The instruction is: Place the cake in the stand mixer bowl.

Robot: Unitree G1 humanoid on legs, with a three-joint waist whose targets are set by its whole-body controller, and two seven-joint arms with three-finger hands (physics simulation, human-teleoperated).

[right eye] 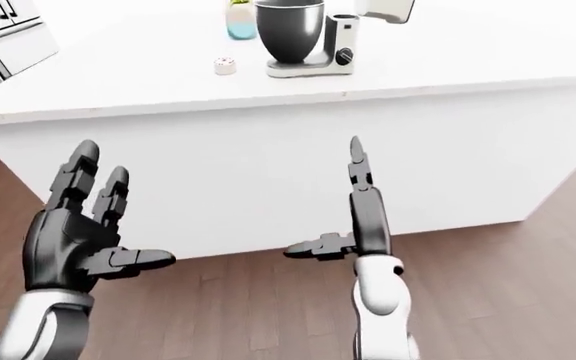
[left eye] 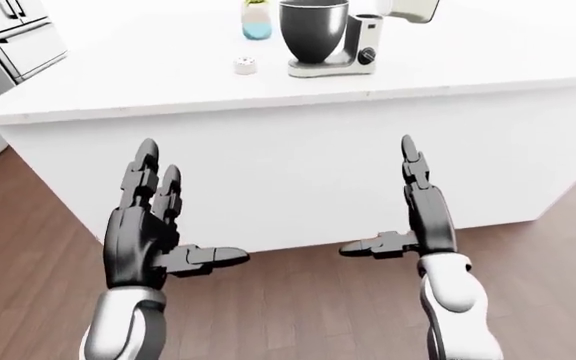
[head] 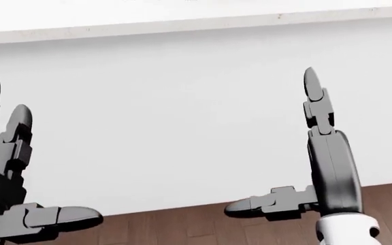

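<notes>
L hand: fingers straight up and spread, thumb out sideways toward view right, nothing between them, touching nothing. R hand: seen edge-on, fingers stacked in a line pointing up, thumb sticking out toward view left, also wide apart and empty. Both hands hang low in the eye views w/ palms roughly facing each other, well apart, set against the white side panel of the island counter; dark wood floor below them. White forearms come in from bottom edge. Head view shows only the hands, the white panel and a strip of floor, w/ counter edge at top. On the countertop, upper part of the left-eye view: stand mixer w/ head tilted up, its dark metal bowl sitting on the base, open mouth up; can't tell if anything's inside. Cake = small white round item w/ a pale topping, on the counter just left of the mixer base, apart from it, well away from both hands. Behind it, near top edge, a glass w/ blue lower part. Top-left corner: steel appliance w/ drawer handles.
</notes>
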